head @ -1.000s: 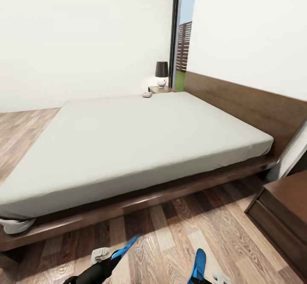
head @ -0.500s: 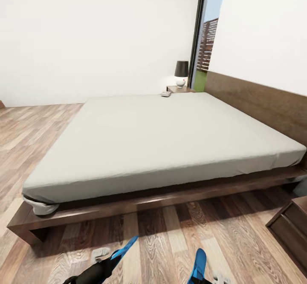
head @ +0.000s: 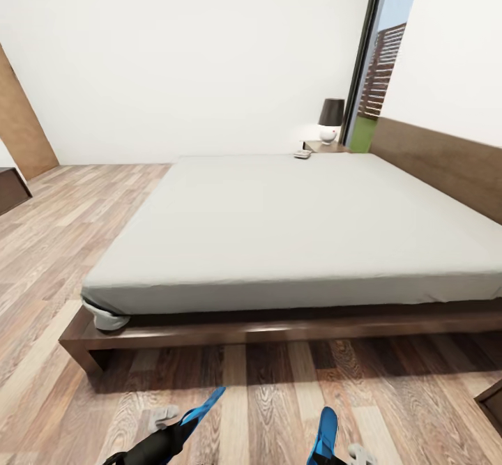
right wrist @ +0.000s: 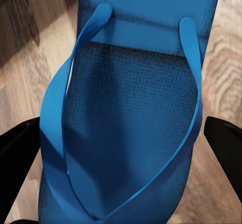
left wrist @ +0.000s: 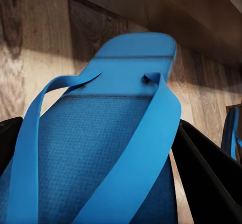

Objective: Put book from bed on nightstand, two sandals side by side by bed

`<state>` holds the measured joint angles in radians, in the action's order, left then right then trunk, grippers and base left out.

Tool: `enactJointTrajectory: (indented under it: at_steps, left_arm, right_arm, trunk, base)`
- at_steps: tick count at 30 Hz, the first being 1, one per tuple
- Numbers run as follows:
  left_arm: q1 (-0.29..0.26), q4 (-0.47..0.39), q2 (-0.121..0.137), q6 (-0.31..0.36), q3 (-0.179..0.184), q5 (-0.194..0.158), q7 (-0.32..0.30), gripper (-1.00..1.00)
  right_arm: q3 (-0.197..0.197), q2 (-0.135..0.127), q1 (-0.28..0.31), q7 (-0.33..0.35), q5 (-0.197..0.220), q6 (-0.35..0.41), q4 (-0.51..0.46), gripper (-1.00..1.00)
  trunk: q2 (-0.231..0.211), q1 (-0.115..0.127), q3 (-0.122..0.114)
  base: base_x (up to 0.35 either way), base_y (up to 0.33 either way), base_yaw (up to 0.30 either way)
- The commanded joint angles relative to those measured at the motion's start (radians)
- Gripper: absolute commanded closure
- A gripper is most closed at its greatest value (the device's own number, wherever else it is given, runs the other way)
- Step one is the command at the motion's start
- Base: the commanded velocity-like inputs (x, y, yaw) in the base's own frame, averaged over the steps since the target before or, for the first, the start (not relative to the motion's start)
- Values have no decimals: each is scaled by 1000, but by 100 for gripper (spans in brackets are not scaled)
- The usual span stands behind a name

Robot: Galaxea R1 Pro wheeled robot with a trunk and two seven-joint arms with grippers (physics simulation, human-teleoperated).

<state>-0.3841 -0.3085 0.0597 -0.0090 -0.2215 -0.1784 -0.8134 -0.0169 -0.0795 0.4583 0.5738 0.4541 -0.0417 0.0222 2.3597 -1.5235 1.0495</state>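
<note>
The robot's left arm (head: 150, 445) shows in the head view as a rounded, matte black limb with a smooth shell; beside it sits a small pale grey block-shaped fitting (head: 162, 417) with softly bevelled edges; a similar pale grey piece (head: 359, 453) sits by the right arm. In the left wrist view, the left gripper's fingers (left wrist: 209, 176) are plain flat black slabs; in the right wrist view, the right gripper's fingers (right wrist: 225, 146) are likewise matte black, broad and blunt-edged, without visible markings.

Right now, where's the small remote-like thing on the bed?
In the head view, the small pale grey object lies at the far corner of the pale grey mattress, beside the dark wooden nightstand with the black-shaded lamp.
</note>
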Motion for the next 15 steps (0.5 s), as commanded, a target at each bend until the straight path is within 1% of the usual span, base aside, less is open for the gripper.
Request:
enactJointTrajectory:
  at_steps: [1,10,15]
  left_arm:
    - [-1,2,0,-2,-1,-3,-3,100]
    - [-1,2,0,-2,-1,-3,-3,100]
    - [-1,2,-1,-2,-1,-3,-3,100]
  right_arm:
    - [-2,0,1,5,0,-4,2,100]
    - [-2,-2,1,5,0,-4,2,100]
    - [-2,-2,1,5,0,-4,2,100]
  trunk:
    - [0,0,1]
    - [0,0,2]
    - [0,0,2]
  base:
    - [0,0,278]
    - [0,0,269]
    - [0,0,59]
